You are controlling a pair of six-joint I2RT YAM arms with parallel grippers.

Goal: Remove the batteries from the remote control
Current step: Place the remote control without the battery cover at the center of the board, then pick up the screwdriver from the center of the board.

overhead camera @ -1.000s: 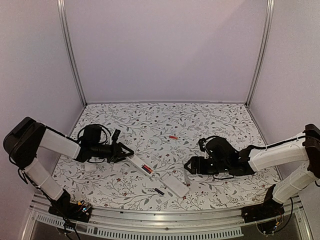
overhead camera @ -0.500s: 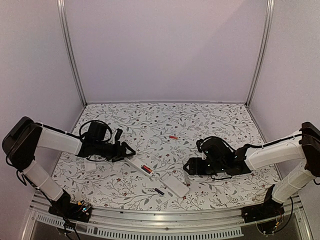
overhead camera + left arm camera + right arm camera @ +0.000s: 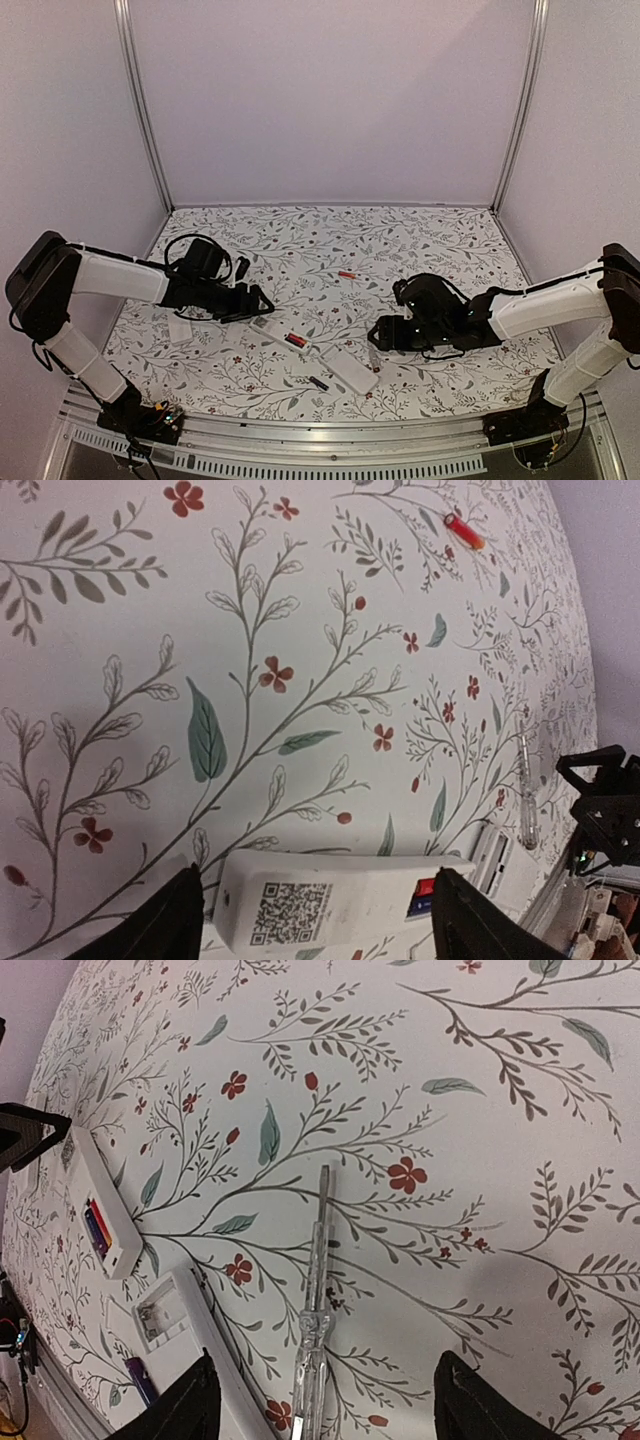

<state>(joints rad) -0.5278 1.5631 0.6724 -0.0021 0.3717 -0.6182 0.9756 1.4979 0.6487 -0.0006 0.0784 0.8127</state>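
Observation:
A white remote control (image 3: 330,910) with a QR label lies back up, and a red battery (image 3: 425,887) sits in its open bay. My left gripper (image 3: 320,927) is open and straddles this remote without pinching it; the top view shows the left gripper (image 3: 258,300) just left of the remote (image 3: 283,335). A loose red battery (image 3: 347,274) lies farther back. A dark battery (image 3: 319,383) lies near the front. My right gripper (image 3: 325,1410) is open over a clear stick-like tool (image 3: 312,1310), with neither finger touching it.
A second white remote (image 3: 180,1320) with an empty bay lies left of the tool, also in the top view (image 3: 348,367). The floral table cover (image 3: 440,240) ends at metal posts and walls behind and at a rail in front.
My left gripper's jaws have spread apart around the remote's end, and that arm has shifted slightly right. The right arm has barely moved.

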